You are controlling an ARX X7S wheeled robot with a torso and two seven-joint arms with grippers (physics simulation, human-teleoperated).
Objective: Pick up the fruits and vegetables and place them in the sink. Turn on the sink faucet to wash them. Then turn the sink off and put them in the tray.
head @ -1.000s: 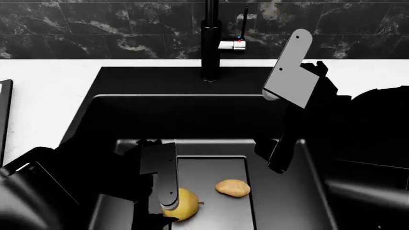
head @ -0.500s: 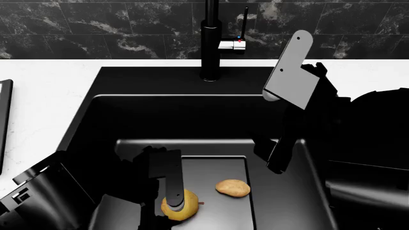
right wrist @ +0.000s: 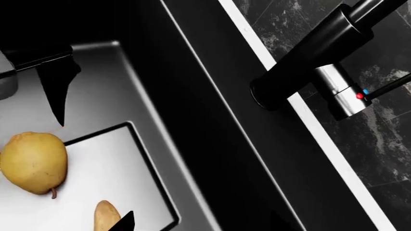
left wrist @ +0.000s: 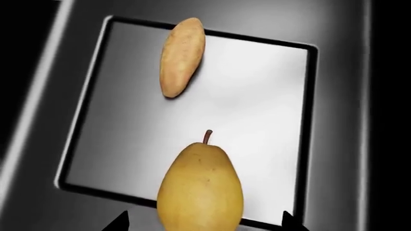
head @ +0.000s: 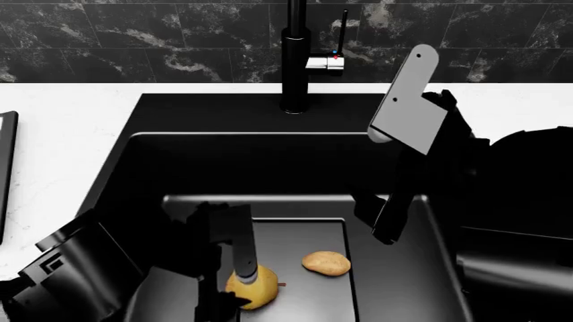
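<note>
Left hand (head: 235,290) spread, its fingers straddling the yellow fruit (head: 253,286) on the drain plate (head: 304,235) of the sink (head: 179,168); stem end points away from the hand. Potato (head: 326,263) lies just beside, apart. Right hand (head: 394,181), nearer the faucet (head: 296,60), hangs open and empty.

Crisp, noiseless renders with no blur or edge distortion. The black sink (head: 134,168) and arms sink into near-featureless darkness, while the drain plate (left wrist: 257,110) shows soft pale glare and the white counter (head: 63,134) is bright.
</note>
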